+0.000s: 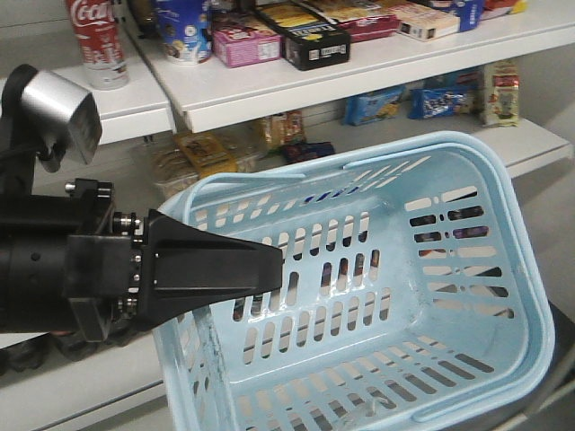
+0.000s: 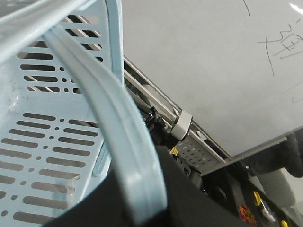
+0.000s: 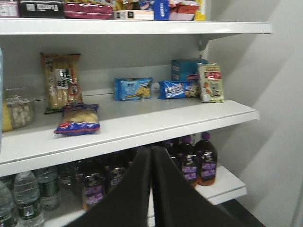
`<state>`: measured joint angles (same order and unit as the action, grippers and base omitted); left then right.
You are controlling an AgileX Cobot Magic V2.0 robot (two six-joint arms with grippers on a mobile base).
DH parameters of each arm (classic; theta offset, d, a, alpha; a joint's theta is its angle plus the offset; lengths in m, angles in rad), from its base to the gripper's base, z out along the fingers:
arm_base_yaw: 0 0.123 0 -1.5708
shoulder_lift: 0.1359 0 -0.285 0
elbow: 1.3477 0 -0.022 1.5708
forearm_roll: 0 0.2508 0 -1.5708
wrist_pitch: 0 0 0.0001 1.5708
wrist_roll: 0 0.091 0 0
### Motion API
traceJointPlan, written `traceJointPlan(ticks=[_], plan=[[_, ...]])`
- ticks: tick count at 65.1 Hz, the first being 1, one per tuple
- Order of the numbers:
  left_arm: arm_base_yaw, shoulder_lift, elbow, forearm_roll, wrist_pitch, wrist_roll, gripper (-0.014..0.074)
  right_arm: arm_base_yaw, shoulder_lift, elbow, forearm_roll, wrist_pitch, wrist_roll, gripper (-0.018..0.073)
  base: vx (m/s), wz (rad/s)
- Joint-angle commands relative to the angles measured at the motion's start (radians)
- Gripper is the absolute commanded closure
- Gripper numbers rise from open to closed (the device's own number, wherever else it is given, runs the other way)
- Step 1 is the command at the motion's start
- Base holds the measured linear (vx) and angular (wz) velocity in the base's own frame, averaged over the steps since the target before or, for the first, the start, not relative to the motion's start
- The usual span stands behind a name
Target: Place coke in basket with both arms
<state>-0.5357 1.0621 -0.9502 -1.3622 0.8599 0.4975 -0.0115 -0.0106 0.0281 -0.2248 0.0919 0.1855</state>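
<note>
The coke (image 1: 97, 36), a red can with white script and a silver base, stands upright on the upper shelf at the far top left. The light blue basket (image 1: 503, 206) hangs tilted in front of the shelves, with nothing inside. My left gripper (image 1: 269, 269) points right, its tip over the basket's left wall. In the left wrist view the left gripper (image 2: 142, 208) is shut on the basket's hoop handle (image 2: 128, 137), beside the slotted wall (image 2: 42, 137). My right gripper (image 3: 151, 149) is shut with nothing in it and points at the shelves. It does not show in the front view.
White shelves (image 1: 359, 76) carry snack boxes and packets. Blue biscuit packs (image 3: 133, 88) and a crisp bag (image 3: 78, 119) lie on the middle shelf. Dark bottles with purple labels (image 3: 206, 161) and water bottles (image 3: 28, 198) stand below. A white scribbled board (image 2: 213, 61) lies beside the basket.
</note>
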Motion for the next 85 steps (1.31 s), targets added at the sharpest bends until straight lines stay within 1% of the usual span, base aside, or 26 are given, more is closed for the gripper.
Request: traceJointPlan(ticks=[1, 42, 85], plan=[[0.000, -0.024, -0.028, -0.082, -0.014, 0.009, 0.0603, -0.007, -0.013, 0.007, -0.008, -0.074, -0.007, 0.0564, 0.05, 0.54], [0.000, -0.024, -0.028, -0.082, -0.014, 0.009, 0.0603, -0.007, -0.013, 0.007, -0.008, -0.074, -0.007, 0.0564, 0.04, 0.51], [0.000, -0.024, -0.028, -0.082, -0.014, 0.009, 0.0603, -0.007, -0.013, 0.007, -0.008, -0.074, -0.007, 0.0564, 0.03, 0.11]])
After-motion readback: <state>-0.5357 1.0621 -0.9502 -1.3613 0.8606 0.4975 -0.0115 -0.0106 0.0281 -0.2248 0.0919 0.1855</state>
